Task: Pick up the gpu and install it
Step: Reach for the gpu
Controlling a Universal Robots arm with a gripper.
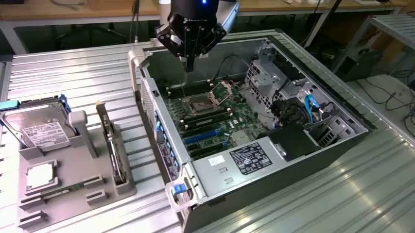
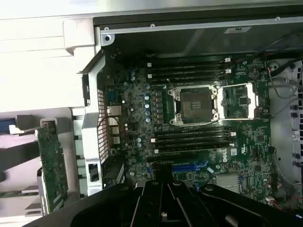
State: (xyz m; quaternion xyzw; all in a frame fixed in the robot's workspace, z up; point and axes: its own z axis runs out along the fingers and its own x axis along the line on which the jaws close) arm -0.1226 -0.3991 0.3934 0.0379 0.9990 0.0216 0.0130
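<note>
My gripper (image 1: pixel 189 62), fingers together and empty, hangs over the computer case (image 1: pixel 272 190); the gpu (image 1: pixel 112 145) stands on edge along the rack's (image 1: pixel 68 196) case-side edge, toward the exterior view's left, lengthwise parallel to the case wall.

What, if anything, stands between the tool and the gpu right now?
The computer case's side wall: the tool hangs over the motherboard in the open case, while the gpu stands on edge in the grey holder outside, on the exterior view's left.
</note>
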